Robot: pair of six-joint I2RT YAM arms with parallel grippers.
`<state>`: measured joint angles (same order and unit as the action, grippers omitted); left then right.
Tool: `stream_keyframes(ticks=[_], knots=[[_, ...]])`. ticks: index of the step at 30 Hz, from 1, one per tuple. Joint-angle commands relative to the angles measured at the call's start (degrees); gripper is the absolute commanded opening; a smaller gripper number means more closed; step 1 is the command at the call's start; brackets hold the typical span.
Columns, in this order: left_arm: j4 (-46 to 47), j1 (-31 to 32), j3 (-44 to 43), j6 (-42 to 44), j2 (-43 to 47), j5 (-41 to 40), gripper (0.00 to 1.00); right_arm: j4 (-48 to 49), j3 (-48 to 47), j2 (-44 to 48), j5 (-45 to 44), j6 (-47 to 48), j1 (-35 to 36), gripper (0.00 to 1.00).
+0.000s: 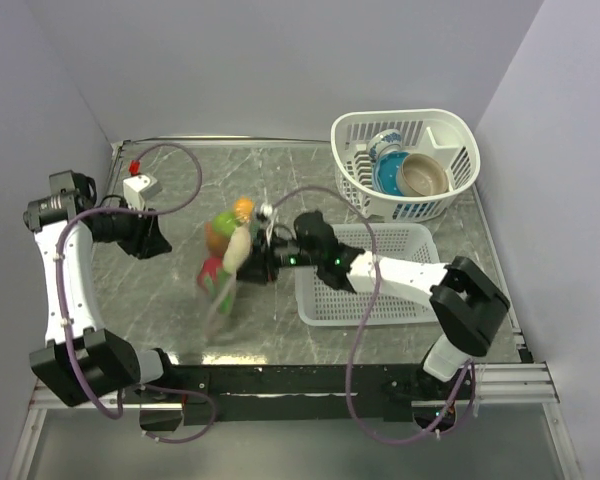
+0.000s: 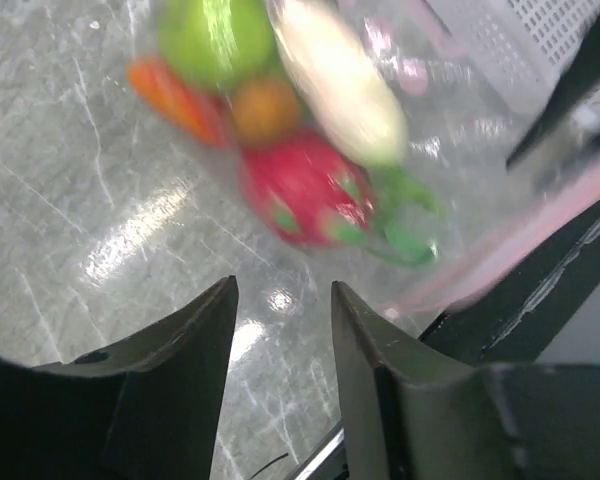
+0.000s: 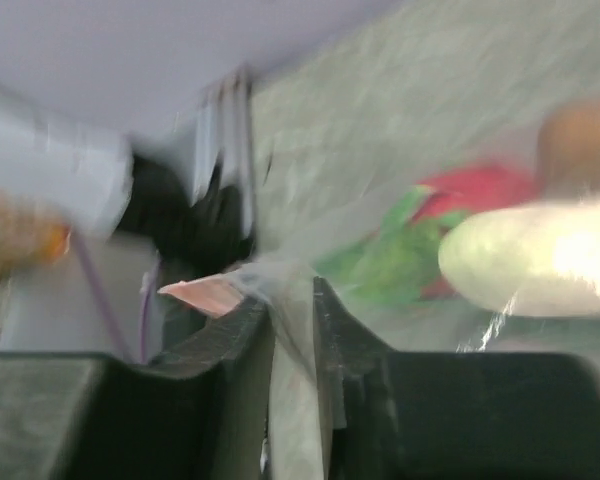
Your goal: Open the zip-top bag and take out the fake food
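- Your zip-top bag [image 1: 221, 295] sits between the two pincers. It is just ahead of the right pincer [image 3: 290, 300] and farther out in front of the left pincer [image 2: 280, 290]. It is blurred, and it hangs from the right pincer.
- The fake food [image 1: 230, 243] looks to be all inside the clear film: green, orange, red and cream pieces bunched ahead of the left pincer. No piece shows loose, so I judge that removal has not begun.
- Your right pincer is narrow, with bag film running through the slit between its jaws. They pinch it.
- Your left pincer stands partly spread, with nothing between its jaws.
- The pink zip strip [image 3: 206, 293] pokes out just beside the right pincer. You cannot tell whether the mouth is parted, so opening probably remains.
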<state>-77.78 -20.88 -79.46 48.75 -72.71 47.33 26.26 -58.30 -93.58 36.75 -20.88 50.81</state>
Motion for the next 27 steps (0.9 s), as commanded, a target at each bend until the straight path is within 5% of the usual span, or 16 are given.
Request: stream_keyframes(ticks=[1, 5, 8, 9, 20, 27], knots=[[-0.89, 0.67, -10.17, -1.99, -6.56, 3.46, 0.51, -0.6, 8.62, 6.82, -4.84, 1.2, 2.1, 0.37], [8.58, 2.5, -15.11, -11.88, -12.8, 6.37, 0.6, -3.39, 12.51, 11.22, -8.88, 0.76, 3.16, 0.51], [17.36, 8.28, -12.84, -17.53, -17.98, 5.15, 0.6, -7.69, 12.86, 13.86, -13.54, 1.2, 4.03, 0.77], [18.96, 10.06, -12.56, -18.33, -20.95, 4.36, 0.6, -8.76, 12.86, 15.43, -14.77, 1.37, 4.3, 1.0], [20.55, 22.72, -18.54, -18.33, -39.52, -3.99, 0.58, -18.8, 15.06, 37.3, -25.07, 3.04, 8.78, 1.0], [24.42, 27.03, -17.75, -21.85, -42.96, -5.14, 0.54, -14.14, 14.45, 31.72, -21.37, 0.41, 15.63, 1.0]])
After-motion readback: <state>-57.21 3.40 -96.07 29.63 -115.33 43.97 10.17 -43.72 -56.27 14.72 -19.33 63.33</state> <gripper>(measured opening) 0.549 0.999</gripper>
